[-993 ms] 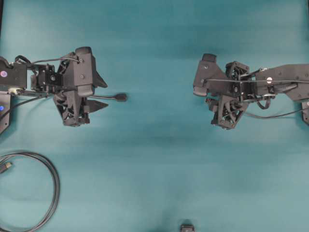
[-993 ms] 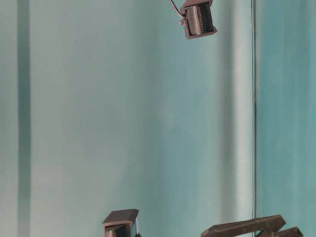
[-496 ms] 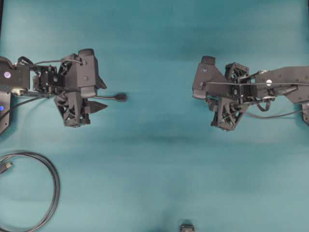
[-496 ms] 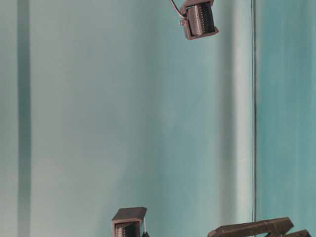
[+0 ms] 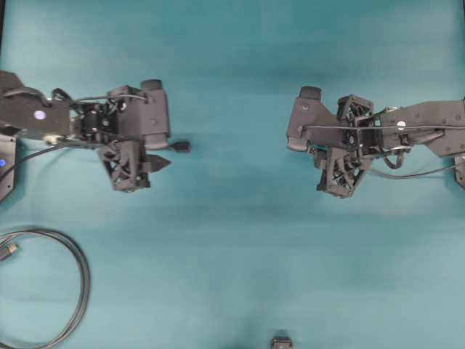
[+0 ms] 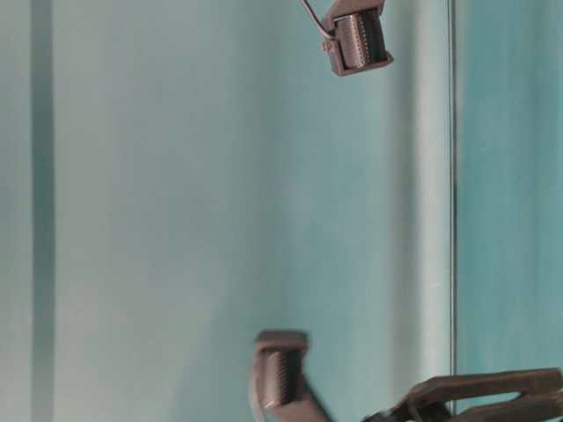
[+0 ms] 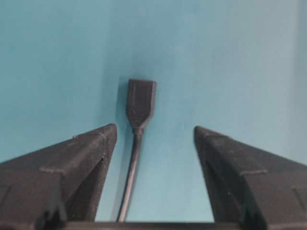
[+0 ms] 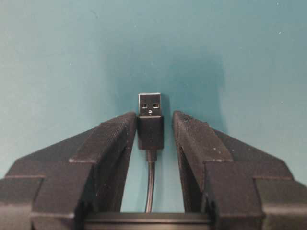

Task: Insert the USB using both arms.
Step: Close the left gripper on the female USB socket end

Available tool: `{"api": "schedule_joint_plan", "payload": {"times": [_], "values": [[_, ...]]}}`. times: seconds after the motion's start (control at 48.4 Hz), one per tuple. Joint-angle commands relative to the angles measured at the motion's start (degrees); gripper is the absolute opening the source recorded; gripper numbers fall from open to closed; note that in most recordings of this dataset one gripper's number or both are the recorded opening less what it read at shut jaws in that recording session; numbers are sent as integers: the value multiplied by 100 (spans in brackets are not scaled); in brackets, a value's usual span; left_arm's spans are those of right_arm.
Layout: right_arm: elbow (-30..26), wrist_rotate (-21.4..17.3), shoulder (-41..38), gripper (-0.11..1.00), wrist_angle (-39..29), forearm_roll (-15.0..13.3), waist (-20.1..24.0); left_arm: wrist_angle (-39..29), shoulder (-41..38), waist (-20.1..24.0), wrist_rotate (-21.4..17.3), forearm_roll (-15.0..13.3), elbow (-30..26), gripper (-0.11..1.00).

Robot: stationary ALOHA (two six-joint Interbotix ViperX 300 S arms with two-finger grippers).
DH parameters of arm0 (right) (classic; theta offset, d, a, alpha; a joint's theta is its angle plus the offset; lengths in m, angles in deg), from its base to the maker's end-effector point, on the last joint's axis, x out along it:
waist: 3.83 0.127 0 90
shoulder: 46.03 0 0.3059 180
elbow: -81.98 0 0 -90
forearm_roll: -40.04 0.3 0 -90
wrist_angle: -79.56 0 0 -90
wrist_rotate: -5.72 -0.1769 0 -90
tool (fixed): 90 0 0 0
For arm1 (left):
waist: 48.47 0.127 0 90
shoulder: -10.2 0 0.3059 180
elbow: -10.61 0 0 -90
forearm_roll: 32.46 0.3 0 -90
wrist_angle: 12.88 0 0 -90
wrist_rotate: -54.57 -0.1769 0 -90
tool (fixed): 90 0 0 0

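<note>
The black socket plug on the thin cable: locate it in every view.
Overhead: socket plug left of centre, just past the left gripper.
Table-level: not visible.
Left wrist: upper centre, between the open fingers.
Right wrist: not visible.
Shared landmark: the left gripper's fingers.

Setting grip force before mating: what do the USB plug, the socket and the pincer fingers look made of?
USB: silvery metal tip with two square holes; matte black body, probably moulded plastic.
Socket: matte black, rounded, likely plastic or rubbery overmould; can't tell which.
Fingers: black with a fine grainy, layered texture, seemingly printed plastic.
Table: flat matte teal, maybe cloth or a mat.
</note>
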Motion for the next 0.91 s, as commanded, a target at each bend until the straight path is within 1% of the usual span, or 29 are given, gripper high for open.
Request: {"api": "schedule_joint_plan", "payload": {"times": [0.0,0.021,0.103,0.124,0.352,0.683,0.889], "values": [[-9,-18,70,35,-79,26,176,18,-88,97,9,-9,-158,79],[-9,-18,79,34,-79,26,176,18,-114,114,9,-9,-158,79],[-18,-26,123,20,-79,26,176,18,-141,158,9,-9,-167,79],[-26,-26,123,20,-79,26,185,18,-141,167,9,-9,-176,79],[-35,-35,141,20,-79,26,202,97,-220,176,9,-9,-211,79],[-88,-26,141,20,-79,26,264,97,-650,176,9,-9,-431,79],[-97,-26,141,20,-79,26,281,62,-694,176,9,-9,-466,78]]}}
